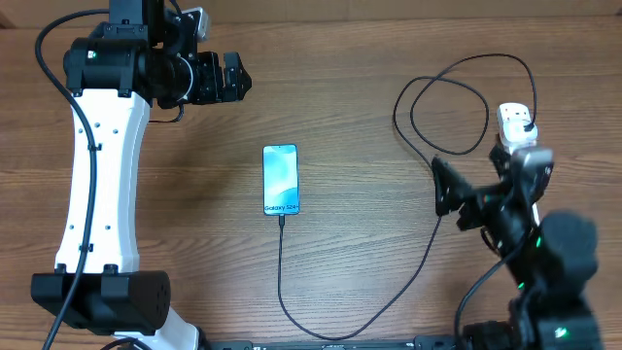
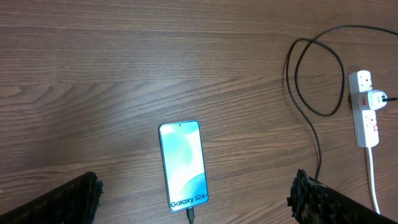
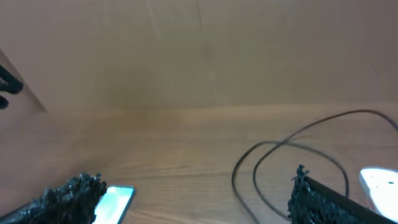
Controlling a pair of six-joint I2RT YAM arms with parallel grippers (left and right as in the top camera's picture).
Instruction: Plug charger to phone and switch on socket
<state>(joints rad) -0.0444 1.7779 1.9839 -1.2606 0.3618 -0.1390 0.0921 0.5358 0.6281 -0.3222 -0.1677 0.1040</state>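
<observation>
Looking down from above, the phone (image 1: 280, 180) lies mid-bench (image 1: 360, 87), with the charger (image 1: 281, 262) plugged into its near end. The socket (image 1: 515, 119) sits far right. In the left wrist view, the left claw (image 2: 196, 183) is wide open, holding nothing. In the right wrist view, the right claw (image 3: 198, 180) is wide open and empty too.

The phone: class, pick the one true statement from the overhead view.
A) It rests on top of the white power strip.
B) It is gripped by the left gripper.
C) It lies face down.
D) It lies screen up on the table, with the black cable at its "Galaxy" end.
D: the phone lies screen up on the table, and the charger runs from its "Galaxy" end.
</observation>
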